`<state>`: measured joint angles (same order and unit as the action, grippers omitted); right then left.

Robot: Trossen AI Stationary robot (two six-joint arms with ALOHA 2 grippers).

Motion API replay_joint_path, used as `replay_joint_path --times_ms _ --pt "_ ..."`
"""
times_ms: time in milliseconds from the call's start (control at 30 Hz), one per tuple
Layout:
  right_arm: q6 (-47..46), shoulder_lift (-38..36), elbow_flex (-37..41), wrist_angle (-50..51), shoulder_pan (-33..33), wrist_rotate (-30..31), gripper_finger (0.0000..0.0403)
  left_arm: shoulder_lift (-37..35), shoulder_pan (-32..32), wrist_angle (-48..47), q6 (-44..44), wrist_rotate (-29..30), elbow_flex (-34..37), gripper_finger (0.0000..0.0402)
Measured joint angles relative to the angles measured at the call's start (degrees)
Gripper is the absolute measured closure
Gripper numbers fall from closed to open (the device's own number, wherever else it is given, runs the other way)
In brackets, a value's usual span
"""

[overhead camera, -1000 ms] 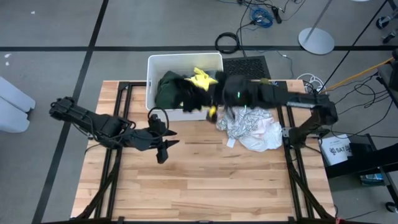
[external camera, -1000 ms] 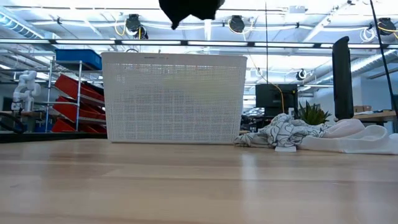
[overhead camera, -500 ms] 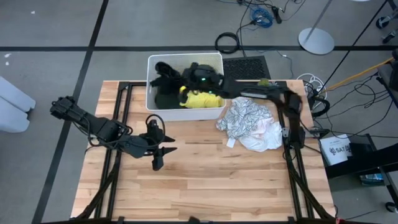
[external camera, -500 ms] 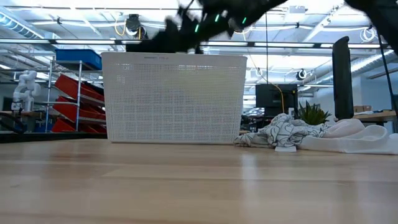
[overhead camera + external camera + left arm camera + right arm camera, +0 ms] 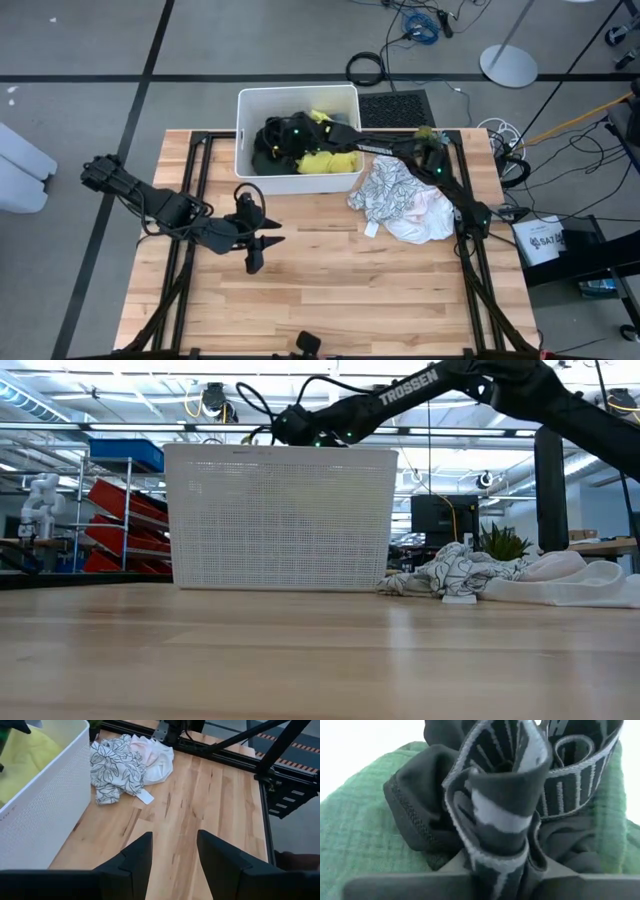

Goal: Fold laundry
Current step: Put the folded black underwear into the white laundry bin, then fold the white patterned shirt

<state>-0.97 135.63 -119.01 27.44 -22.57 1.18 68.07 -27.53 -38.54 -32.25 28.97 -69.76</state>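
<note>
My right gripper (image 5: pixel 272 138) reaches down into the white bin (image 5: pixel 243 110) at the table's far side and is shut on a black garment with a grey-lettered waistband (image 5: pixel 495 815). The garment lies bunched on the dark green garment (image 5: pixel 365 840). A bright yellow garment (image 5: pixel 325 160) lies in the bin's near right part. The white garment with the grey pattern (image 5: pixel 395 195) lies crumpled on the table right of the bin. My left gripper (image 5: pixel 175 855) is open and empty above the bare table's left half (image 5: pixel 255 250). No light blue garment shows. My right gripper holds the black garment by its bunched waistband (image 5: pixel 502 855), several folds of it pinched between the two fingers (image 5: pixel 395 887). The fingers come from above and the right, pointing down into the bin. The garment rests on the dark green garment.
The bin's front wall (image 5: pixel 280 515) hides its contents in the low view; my right arm (image 5: pixel 400 390) passes over its rim. Bare wood (image 5: pixel 350 290) stretches across the table's near half. Black frame rails (image 5: pixel 470 250) run along both sides.
My right gripper has carried the black garment from above the bin's near right corner toward the table's left and down into the bin, onto the dark green garment. My left gripper has gone a little toward the near left, still open.
</note>
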Motion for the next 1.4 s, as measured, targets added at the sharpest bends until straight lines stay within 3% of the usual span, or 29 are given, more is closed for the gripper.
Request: replay_joint_path --times_ms 400,600,767,967,1167,1400 --pt "2.45 -2.38 -9.62 10.26 1.68 0.35 0.0145 0.0 0.0 0.06 -0.44 0.02 0.0 0.0238" --pt "6.87 -5.43 -14.66 17.98 2.94 0.48 0.0074 0.0 0.0 0.26 -0.39 0.49 0.0 0.0238" --pt "10.74 -9.77 -15.84 22.76 3.81 0.62 0.0054 0.0 0.0 0.28 0.08 0.74 0.0 0.0238" --pt "8.87 -18.26 -15.88 31.07 4.05 0.7 0.0053 0.04 0.0 0.34 1.59 1.64 0.0 0.0238" --pt "5.63 -27.78 -16.06 45.55 4.93 -0.28 0.0053 0.22 0.0 0.41 1.68 4.98 -0.02 0.0238" --pt "-0.76 -33.05 -16.0 63.16 8.94 -0.04 0.0053 2.51 0.0 0.67 3.16 9.81 -0.04 0.0238"
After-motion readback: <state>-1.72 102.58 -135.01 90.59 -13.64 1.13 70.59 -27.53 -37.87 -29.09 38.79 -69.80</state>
